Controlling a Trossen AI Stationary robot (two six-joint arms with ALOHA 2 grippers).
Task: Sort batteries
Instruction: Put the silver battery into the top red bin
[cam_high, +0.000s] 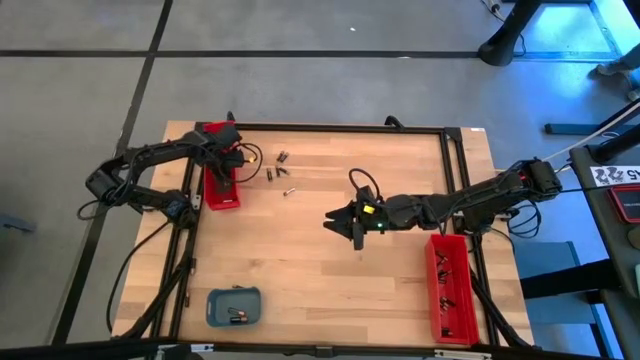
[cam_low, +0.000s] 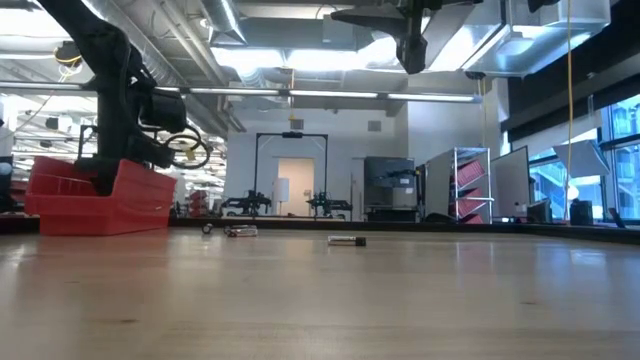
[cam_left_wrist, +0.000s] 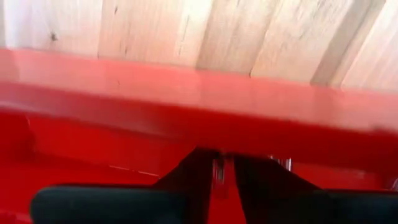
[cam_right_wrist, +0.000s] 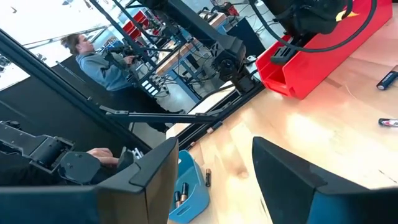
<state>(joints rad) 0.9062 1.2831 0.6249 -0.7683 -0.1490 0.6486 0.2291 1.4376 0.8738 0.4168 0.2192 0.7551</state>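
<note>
Silvery battery (cam_left_wrist: 218, 170) sits between left claw (cam_left_wrist: 221, 180) fingers — over red tray (cam_left_wrist: 186, 93).

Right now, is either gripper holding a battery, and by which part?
The left gripper, down in the red tray, has a small battery between its fingertips, apparently mid-body. The right gripper holds nothing.

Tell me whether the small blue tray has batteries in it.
Not empty. The blue tray holds at least two batteries; another battery lies on the table beside it.
</note>
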